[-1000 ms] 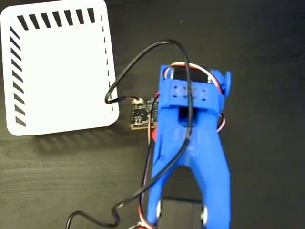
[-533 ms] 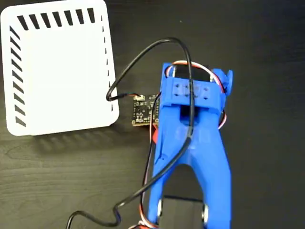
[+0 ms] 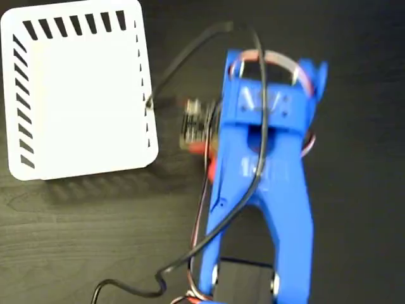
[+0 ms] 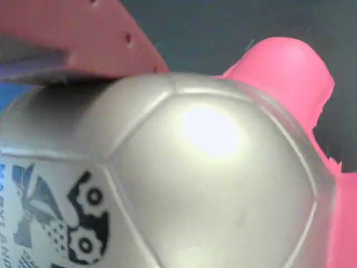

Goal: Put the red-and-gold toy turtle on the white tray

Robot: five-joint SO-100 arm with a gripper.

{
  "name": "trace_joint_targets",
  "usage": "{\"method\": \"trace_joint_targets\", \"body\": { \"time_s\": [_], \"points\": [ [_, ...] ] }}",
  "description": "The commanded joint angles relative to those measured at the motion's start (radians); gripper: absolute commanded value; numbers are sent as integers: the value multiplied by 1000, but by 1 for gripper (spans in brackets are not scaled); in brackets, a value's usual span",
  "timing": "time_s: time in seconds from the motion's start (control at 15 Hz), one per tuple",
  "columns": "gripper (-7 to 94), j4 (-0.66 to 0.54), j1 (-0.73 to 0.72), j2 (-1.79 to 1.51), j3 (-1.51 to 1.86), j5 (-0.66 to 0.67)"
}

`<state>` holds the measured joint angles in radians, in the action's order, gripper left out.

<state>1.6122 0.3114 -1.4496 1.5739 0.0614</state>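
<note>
dark table (image 3: 354, 57) bears white tray (image 3: 79, 88); blue arm (image 3: 266, 177) beside it.

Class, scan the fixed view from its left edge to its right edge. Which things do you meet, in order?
White tray → small circuit board → blue arm. The dark table lies under all of them, and the turtle cannot be made out in this view.

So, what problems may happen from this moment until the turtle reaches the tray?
1. The black cable loops beside the white tray's right edge; it might snag or push the tray.
2. The turtle fills the wrist view, close against a red finger. A curved, glossy shell could slip.
3. The blue arm hides the turtle from above, so placement is hard to check.
</note>
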Motion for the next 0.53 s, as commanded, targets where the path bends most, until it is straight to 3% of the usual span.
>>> {"method": "trace_joint_targets", "body": {
  "time_s": [0.0,0.13,0.47],
  "points": [
    [4,127,11,-84,-342,-38],
    [3,183,-58,-92,-523,-87],
    [0,179,-318,-94,-695,-173]
  ]
}}
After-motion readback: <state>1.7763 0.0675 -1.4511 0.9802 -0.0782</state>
